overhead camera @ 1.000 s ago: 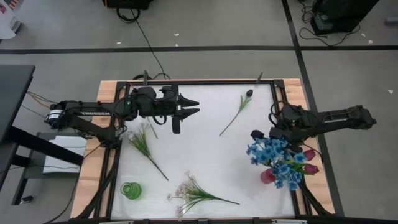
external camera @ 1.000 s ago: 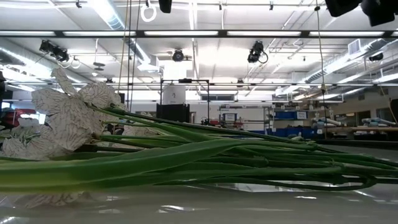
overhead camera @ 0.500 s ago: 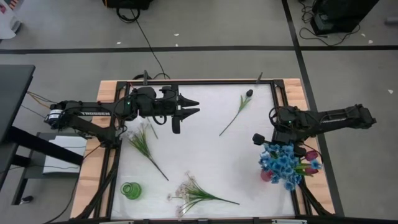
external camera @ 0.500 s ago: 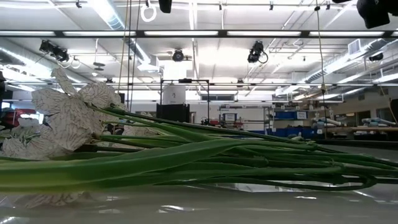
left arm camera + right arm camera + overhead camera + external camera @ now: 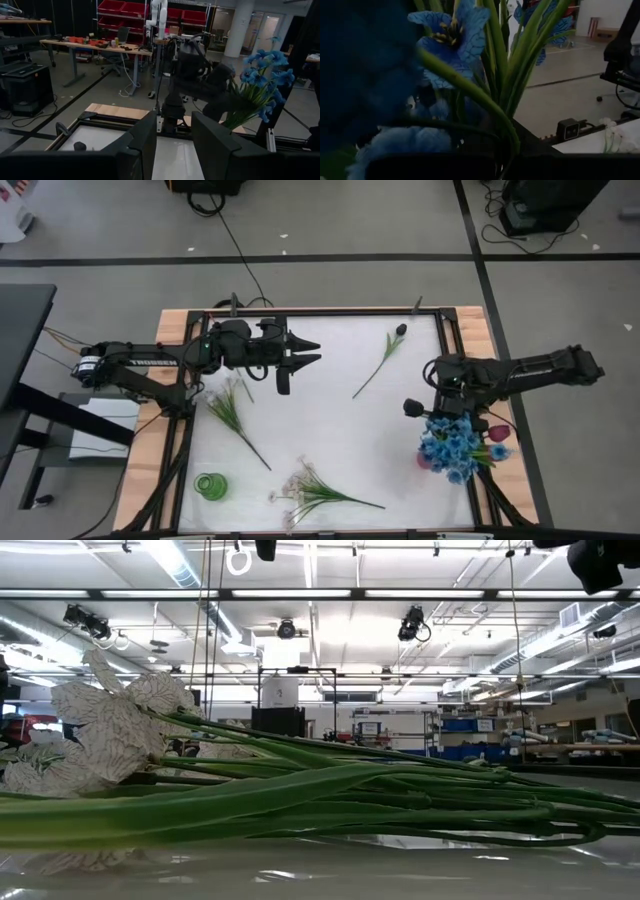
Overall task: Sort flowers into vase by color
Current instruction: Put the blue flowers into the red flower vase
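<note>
My right gripper point(image 5: 438, 411) is at the table's right side, shut on a bunch of blue flowers point(image 5: 455, 446). Their blossoms hang over a red vase point(image 5: 427, 463), next to dark red tulips point(image 5: 497, 432). My left gripper point(image 5: 308, 352) waits at the far left, open, with nothing between its fingers point(image 5: 148, 136). On the white table lie a dark-budded flower point(image 5: 385, 352), a green-leaved flower point(image 5: 232, 412) and a white spray point(image 5: 308, 490). The spray's stems point(image 5: 330, 795) lie flat along the near edge. A green vase point(image 5: 210, 485) stands near left. My right gripper holds the blue flowers by their green stems point(image 5: 506, 95), below the blossoms. The blossoms and the gripper's own body hide the contact, so the kind of hold does not show. The bunch is clear of the table and tilted, with its blossoms point(image 5: 261, 76) upward.
A dark frame point(image 5: 330, 312) runs around the white table, with wooden boards point(image 5: 150, 450) outside it. The table's middle point(image 5: 330, 430) lies bare between the flowers. Beyond the far end, the left wrist view shows a workshop with tables and red bins.
My right gripper has rolled its wrist. The blue bunch has swung toward the table's near right corner, and its blossoms now gather closer together over the red vase. My left arm has kept still.
</note>
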Controlling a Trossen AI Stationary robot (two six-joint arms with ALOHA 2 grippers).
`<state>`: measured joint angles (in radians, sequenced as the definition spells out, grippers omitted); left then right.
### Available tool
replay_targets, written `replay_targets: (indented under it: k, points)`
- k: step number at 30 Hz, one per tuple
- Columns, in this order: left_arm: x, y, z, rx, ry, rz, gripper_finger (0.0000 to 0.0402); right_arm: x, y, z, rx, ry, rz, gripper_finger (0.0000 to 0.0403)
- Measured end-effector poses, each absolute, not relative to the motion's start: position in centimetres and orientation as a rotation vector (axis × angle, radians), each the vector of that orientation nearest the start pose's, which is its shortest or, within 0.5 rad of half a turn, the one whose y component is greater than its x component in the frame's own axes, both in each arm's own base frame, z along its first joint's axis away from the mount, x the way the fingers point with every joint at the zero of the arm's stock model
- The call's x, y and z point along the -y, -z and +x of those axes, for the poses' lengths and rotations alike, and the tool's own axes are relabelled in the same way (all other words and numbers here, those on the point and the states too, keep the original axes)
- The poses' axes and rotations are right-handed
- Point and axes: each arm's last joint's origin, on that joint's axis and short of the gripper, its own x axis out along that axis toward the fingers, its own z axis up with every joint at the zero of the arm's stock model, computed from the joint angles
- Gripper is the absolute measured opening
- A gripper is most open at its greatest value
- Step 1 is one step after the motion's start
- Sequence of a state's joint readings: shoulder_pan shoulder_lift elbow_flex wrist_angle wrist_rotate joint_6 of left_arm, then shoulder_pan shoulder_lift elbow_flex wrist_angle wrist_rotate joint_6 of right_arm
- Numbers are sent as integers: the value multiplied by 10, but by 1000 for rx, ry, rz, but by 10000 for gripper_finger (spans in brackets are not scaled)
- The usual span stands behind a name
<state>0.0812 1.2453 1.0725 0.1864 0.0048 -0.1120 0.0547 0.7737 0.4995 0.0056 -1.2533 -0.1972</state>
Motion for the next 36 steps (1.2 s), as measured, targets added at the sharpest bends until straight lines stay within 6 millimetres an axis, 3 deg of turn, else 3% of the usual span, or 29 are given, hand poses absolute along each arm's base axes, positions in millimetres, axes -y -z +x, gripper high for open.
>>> replay_targets:
  k: [20,36]
  points:
    - [-23,-372,283,18,-76,-111,126,-47,-243,155,-227,-1297,-25,31]
    - [-23,-372,283,18,-76,-112,126,-45,-256,150,-134,-1302,-38,57]
